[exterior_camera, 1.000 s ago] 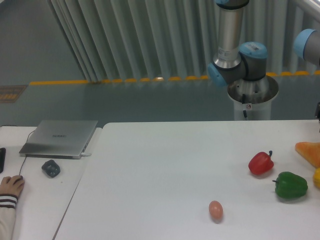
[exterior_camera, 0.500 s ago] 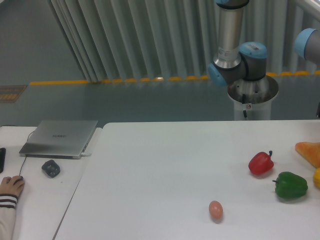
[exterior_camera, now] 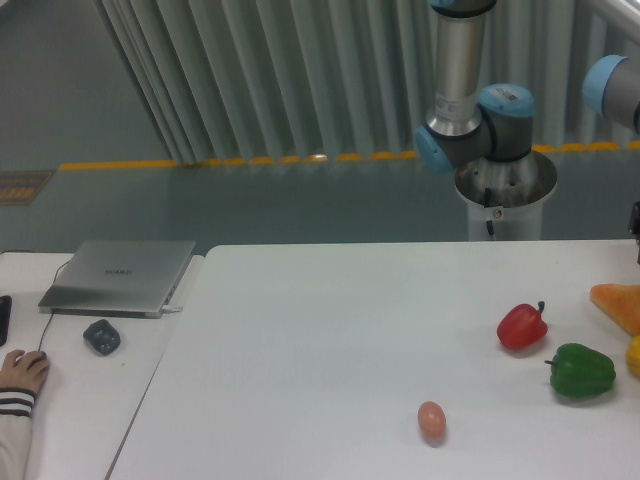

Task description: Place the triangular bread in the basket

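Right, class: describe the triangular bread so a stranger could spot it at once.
Start at the white table and go to its far right edge. Past the red pepper and above the green pepper lies the triangular bread, cut off by the frame. It alone is flat, golden-orange and wedge-shaped, not round and glossy.

a robot lab: a robot arm point(exterior_camera: 470, 100) on a pedestal behind a white table point(exterior_camera: 330, 330), floor tape point(exterior_camera: 250, 160), a laptop point(exterior_camera: 120, 275) beside it.

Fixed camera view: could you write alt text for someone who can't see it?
A white table holds a triangular bread at its right edge, red pepper, green pepper and egg. A robot arm stands behind; no basket shows.
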`<state>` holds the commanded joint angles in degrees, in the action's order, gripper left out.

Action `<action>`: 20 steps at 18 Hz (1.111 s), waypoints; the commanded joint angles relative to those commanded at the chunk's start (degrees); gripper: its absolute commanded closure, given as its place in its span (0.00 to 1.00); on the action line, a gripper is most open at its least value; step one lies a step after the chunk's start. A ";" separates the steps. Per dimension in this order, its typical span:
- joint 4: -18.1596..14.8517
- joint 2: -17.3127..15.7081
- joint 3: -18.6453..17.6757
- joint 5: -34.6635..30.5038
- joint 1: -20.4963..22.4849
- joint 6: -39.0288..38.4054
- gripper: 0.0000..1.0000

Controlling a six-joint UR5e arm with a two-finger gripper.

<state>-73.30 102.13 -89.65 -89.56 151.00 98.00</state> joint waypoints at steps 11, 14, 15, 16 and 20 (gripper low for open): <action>-0.61 -7.12 -5.27 -0.26 -7.91 -15.19 0.00; -1.49 -7.81 -7.11 -0.61 -9.58 -16.26 0.00; -3.06 -8.78 -8.16 -0.96 -9.58 -16.35 0.00; -4.81 -9.57 -9.48 -2.36 -9.32 -16.26 0.00; -10.18 -9.67 -10.81 -12.37 -7.40 -15.03 0.00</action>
<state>-83.48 92.46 -100.46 -101.93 143.60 82.97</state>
